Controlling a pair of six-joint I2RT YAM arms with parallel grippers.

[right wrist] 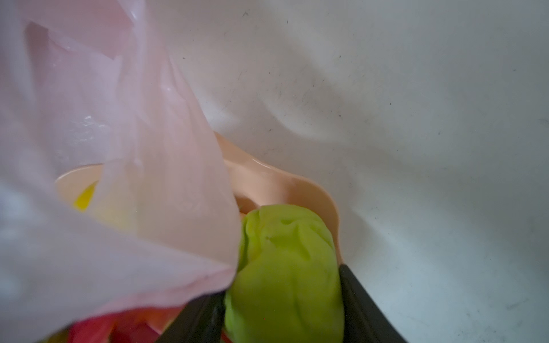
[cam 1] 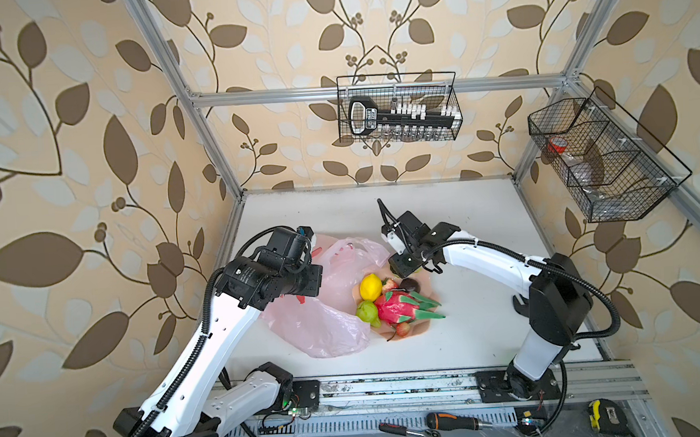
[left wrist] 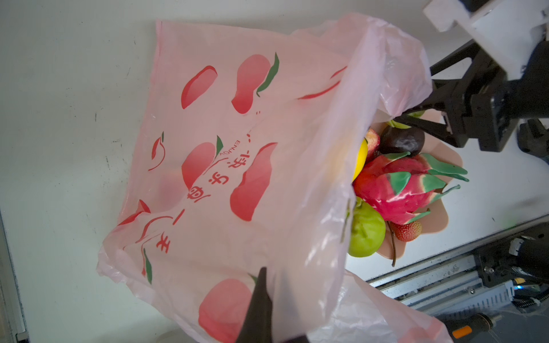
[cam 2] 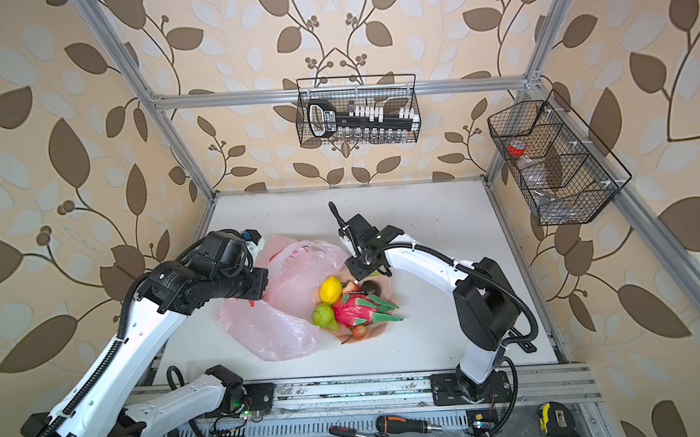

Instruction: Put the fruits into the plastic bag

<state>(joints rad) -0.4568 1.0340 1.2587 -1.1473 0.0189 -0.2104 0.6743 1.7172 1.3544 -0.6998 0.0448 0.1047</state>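
plastic bag (left wrist: 237,178): thin glossy translucent film | dragon fruit (left wrist: 395,190): shiny | table (cam 1: 470,303): matt white, scuffed

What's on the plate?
Lemon, dragon fruit, plum, strawberry, green pear; a second pear in the jaws of the right gripper. Bag covers the plate edge beside the lemon.

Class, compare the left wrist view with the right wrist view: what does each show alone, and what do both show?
Only the left wrist view: the dark plum, a strawberry, another pear and the red fruit prints. Only the right wrist view: the green pear close up, between the fingers of the right gripper. Both: the plastic bag, the peach plate, the dragon fruit and the lemon.
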